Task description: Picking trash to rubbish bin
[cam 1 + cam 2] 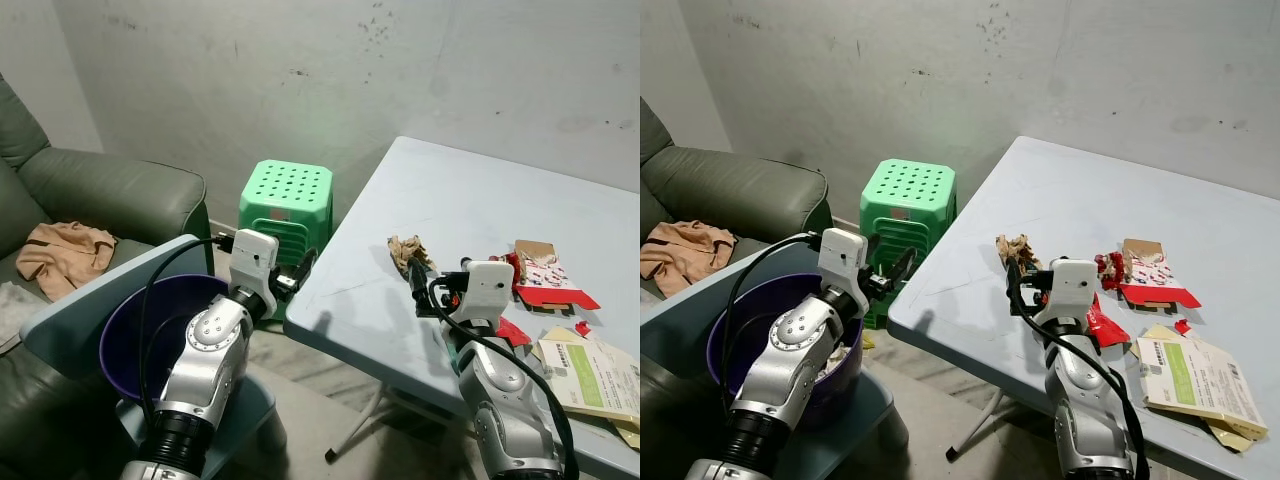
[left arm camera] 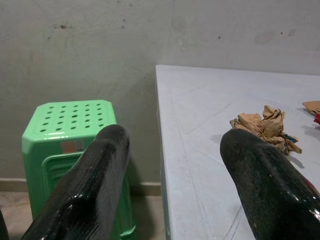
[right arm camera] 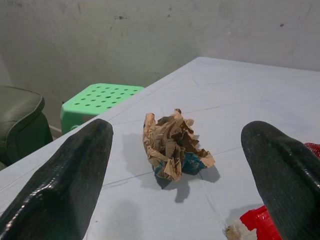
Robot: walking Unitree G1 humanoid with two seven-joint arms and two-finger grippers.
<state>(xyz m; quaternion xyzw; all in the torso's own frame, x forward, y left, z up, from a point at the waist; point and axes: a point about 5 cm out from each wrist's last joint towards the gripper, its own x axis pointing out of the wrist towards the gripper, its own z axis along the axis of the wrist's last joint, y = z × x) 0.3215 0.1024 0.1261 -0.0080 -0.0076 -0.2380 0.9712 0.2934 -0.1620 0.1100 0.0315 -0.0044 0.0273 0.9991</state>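
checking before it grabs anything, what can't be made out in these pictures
- Bin contents: left arm covers them, eye views.
- Papers: print too small; cut by the edge, left eye view.
- Wad: blue bit underneath, unclear what, right wrist view.
- Right gripper is open.

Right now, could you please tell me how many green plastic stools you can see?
1. The green plastic stool stands on the floor against the wall, between the green sofa and the pale blue table.

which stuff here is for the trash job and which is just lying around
For the job:
crumpled brown paper
red wrappers
paper sheets
purple bin
right gripper, open toward the paper

Just lying about:
green stool
sofa
tan cloth
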